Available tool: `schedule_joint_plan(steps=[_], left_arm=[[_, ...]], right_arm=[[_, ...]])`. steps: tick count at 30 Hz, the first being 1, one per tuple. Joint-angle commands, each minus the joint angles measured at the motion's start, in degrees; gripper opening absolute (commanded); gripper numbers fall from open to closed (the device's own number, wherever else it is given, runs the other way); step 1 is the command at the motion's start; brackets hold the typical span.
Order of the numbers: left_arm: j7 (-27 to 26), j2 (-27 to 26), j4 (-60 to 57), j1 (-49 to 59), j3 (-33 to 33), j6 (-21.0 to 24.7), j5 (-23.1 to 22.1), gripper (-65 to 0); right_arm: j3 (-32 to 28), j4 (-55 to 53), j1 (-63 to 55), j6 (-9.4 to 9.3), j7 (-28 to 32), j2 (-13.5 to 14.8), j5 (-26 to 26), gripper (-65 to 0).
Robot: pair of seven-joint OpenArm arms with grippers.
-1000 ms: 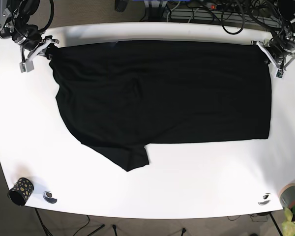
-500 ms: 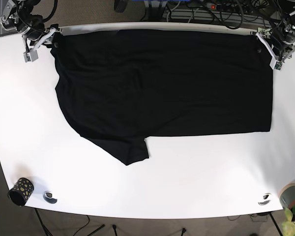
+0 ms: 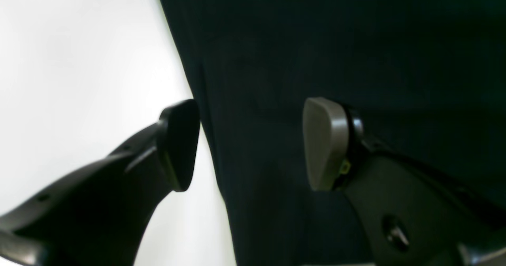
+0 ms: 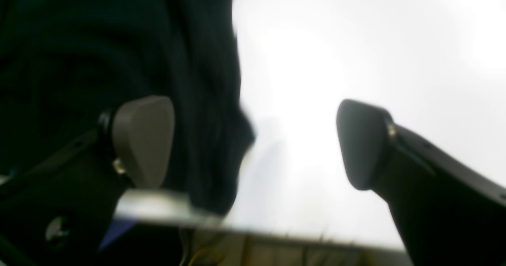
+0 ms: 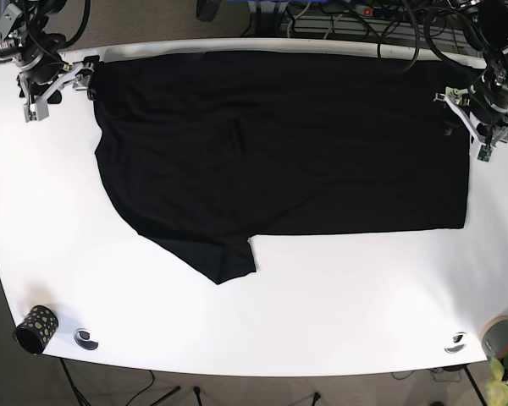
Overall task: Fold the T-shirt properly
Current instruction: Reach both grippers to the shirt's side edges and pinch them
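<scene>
Compared with half a second ago, both pincers have let go of the black T-shirt (image 5: 279,161): the left pincer (image 3: 249,143) and the right pincer (image 4: 253,143) are now spread, each with one pad over the cloth and one over the white desk (image 5: 322,321). The shirt lies flat across the upper half of the base view, reaching the far edge. I judge the spreading step finished, and the first fold comes next
</scene>
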Motion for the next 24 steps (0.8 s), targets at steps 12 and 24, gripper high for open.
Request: schedule_joint_plan(steps=[12, 24], left_arm=[[-0.91, -0.68, -2.93, -11.58, 8.55, 1.7, -0.4, -26.4], [-1.17, 2.13, -7.59, -19.32, 10.31, 8.65, -0.4, -26.4]], right_arm=[[-9.68, -4.56, 19.58, 0.38, 1.36, 1.31, -10.4, -3.2], [-22.77, -22.23, 37.16, 0.47, 7.25, 1.48, -19.72, -3.2]])
